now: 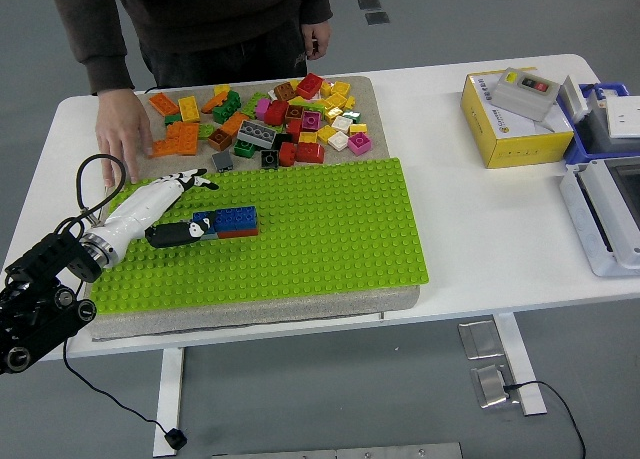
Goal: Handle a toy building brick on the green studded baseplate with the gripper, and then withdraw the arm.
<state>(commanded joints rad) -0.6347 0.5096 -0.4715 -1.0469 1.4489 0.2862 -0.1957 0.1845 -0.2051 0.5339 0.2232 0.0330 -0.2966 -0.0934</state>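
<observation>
A blue brick (232, 219) on a red brick sits on the green studded baseplate (320, 229), left of its middle. My left hand (170, 207) lies over the plate's left part, just left of the blue brick. Its fingers are spread and hold nothing; the black thumb (180, 231) points at the brick's left end. My right arm is out of view.
A heap of loose coloured bricks (280, 119) lies on the mat behind the baseplate. A person stands at the far side with one hand (125, 129) flat on the table at the plate's back left corner. A yellow box (512, 119) and bins (605, 179) stand at the right.
</observation>
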